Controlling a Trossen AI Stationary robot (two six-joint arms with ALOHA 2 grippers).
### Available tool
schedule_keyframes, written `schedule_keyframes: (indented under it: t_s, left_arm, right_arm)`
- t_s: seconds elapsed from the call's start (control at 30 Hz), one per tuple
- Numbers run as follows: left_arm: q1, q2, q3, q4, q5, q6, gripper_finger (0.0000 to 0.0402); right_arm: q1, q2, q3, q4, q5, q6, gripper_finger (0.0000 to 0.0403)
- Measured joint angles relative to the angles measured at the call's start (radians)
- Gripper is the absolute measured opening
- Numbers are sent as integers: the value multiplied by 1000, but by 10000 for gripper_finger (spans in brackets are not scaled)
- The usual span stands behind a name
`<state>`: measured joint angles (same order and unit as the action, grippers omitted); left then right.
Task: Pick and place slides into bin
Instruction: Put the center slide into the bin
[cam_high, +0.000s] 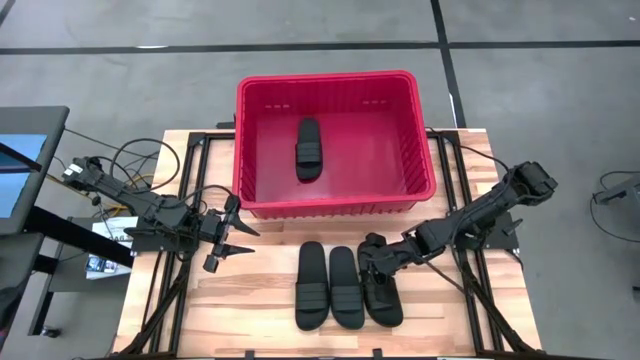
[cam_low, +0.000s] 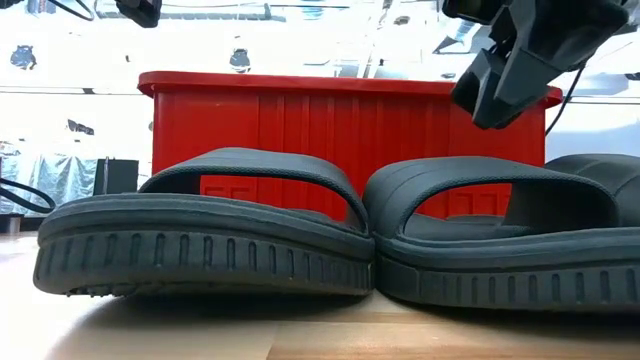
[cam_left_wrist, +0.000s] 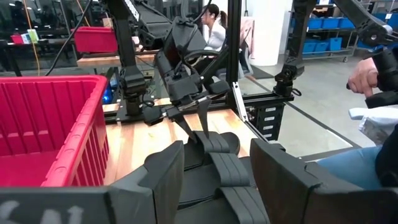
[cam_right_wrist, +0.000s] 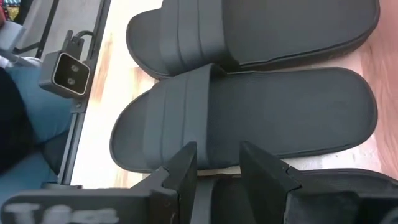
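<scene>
The red bin (cam_high: 330, 80) stands at the table's far middle, and one black slide (cam_high: 308, 150) lies flat on its floor. Three more black slides lie side by side on their soles near the front edge: left (cam_high: 310, 285), middle (cam_high: 343, 285) and right (cam_high: 385, 295). My right gripper (cam_right_wrist: 217, 158) is open and slants down over the far end of the right slide (cam_right_wrist: 336, 193), beside the middle slide (cam_right_wrist: 249, 118). In the low view my right gripper (cam_low: 495, 100) hangs above the straps. My left gripper (cam_high: 240, 228) waits open and level at the bin's near left corner.
A small camera block (cam_right_wrist: 65, 71) sits at the table's front edge by the slides. The bin's near wall (cam_low: 340, 110) rises just behind the row of slides. Cables and frame rails (cam_high: 170, 170) run along both sides. A person sits beyond the table (cam_left_wrist: 214, 25).
</scene>
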<state>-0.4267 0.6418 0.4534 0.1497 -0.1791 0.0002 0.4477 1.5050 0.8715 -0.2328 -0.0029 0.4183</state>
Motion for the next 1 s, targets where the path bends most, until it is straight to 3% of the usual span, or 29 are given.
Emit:
schedule_keyframes:
  t_s: [0.27,0.73,1.0]
  left_arm:
    - [0,0,0,7,0,0,176]
    - [0,0,0,6,0,-2,176]
    - [0,0,0,6,0,-2,176]
  right_arm:
    - [2,145,-1,141,-60,-3,113]
    - [-25,143,1,144,-150,-9,112]
    - [-25,143,1,149,-170,-9,78]
